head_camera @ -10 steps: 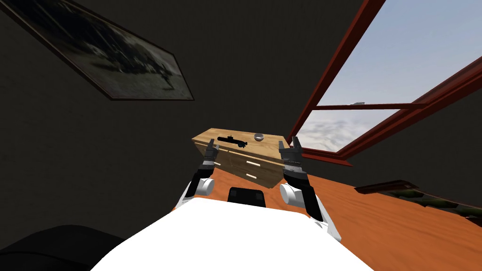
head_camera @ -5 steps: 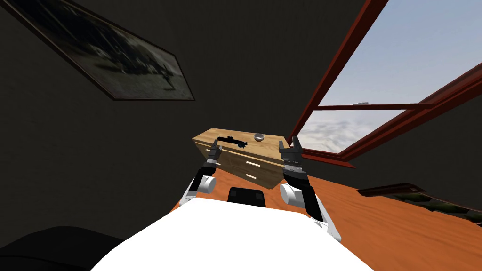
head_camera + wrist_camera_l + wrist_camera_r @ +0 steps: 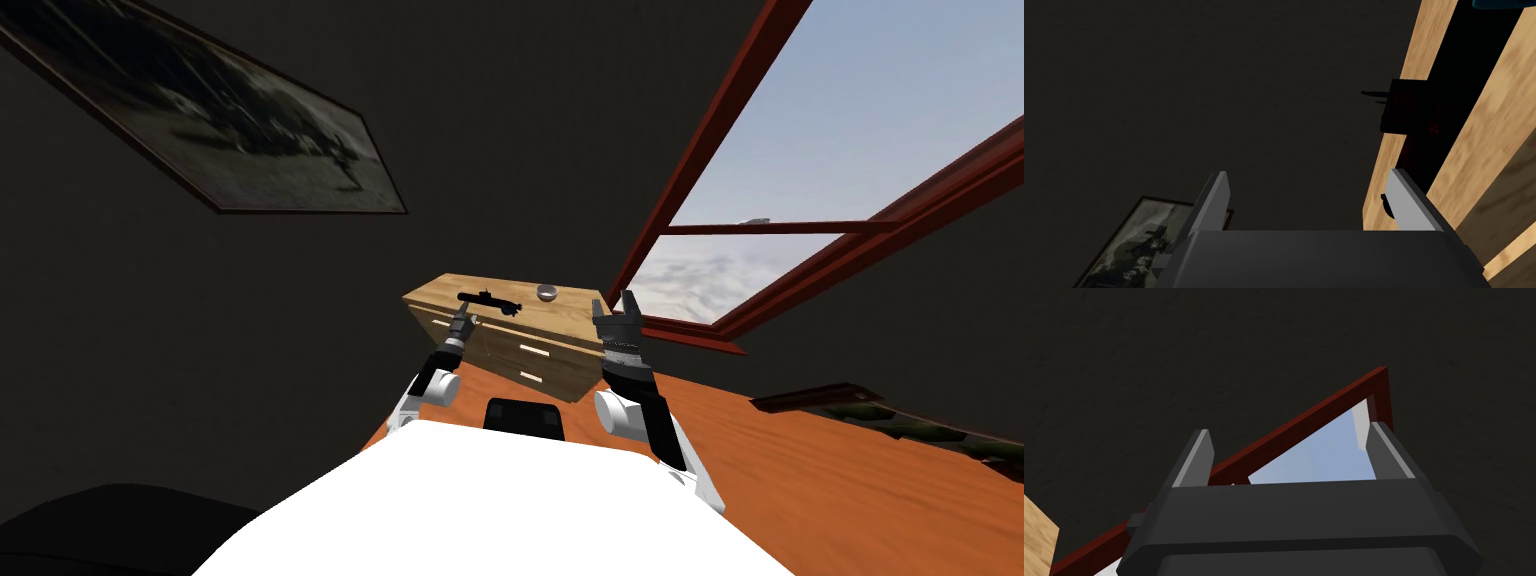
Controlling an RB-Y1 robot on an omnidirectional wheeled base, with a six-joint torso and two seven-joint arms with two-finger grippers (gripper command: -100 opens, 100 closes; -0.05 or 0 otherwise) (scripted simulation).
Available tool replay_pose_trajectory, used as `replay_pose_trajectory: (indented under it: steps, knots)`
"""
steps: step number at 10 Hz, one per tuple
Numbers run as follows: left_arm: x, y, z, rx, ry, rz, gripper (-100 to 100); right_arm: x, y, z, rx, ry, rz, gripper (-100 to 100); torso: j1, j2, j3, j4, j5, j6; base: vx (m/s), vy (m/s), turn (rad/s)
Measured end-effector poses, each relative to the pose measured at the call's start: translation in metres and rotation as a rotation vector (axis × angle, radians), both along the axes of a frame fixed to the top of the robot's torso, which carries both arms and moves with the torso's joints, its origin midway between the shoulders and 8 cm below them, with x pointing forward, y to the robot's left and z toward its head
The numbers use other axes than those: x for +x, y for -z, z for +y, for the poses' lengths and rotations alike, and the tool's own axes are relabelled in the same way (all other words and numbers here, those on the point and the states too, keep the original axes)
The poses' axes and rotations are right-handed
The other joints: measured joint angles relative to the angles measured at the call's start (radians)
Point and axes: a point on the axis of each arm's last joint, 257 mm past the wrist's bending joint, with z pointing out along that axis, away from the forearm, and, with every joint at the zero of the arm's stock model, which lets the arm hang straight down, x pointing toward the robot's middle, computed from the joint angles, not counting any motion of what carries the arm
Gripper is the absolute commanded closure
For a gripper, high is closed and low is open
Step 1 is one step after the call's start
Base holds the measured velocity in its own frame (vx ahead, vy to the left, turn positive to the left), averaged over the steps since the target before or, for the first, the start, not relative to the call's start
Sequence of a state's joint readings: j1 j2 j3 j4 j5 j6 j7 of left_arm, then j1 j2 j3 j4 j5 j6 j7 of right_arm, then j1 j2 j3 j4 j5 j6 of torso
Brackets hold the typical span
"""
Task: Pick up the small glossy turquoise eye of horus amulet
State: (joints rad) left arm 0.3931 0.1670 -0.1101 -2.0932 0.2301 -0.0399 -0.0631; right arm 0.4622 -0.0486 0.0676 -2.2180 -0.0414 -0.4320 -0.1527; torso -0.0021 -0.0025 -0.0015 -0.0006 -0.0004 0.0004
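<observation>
Head view: approach was judged in hand; left gripper (image 3: 462, 317), spread wide at the dresser (image 3: 556, 338) edge, needed raising over the turquoise amulet (image 3: 490, 299).

A wooden dresser (image 3: 520, 352) stands on an orange-brown floor (image 3: 800, 480), close to a dark wall and next to a window. Its front has drawers with pale handles (image 3: 538, 350). Three things lie on its light brown top, one of them the small turquoise amulet. Another is a long black thing (image 3: 490, 299) near the left end. The third is a small grey bowl (image 3: 546, 292), further right and well apart from it.
</observation>
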Motion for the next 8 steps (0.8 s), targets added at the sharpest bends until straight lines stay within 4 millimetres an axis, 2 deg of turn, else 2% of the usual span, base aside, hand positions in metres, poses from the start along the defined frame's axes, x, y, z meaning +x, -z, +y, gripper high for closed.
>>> replay_pose_trajectory:
  steps: [8]
  knots:
    - [0.027,0.079,0.007,-0.061,-0.036,0.194,-100,0.0,0.0,0.0,0.0,0.0,0.0,0,-0.005,0.0,0.0,0.0,-0.001,0.0,0.039,-0.079,-0.147]
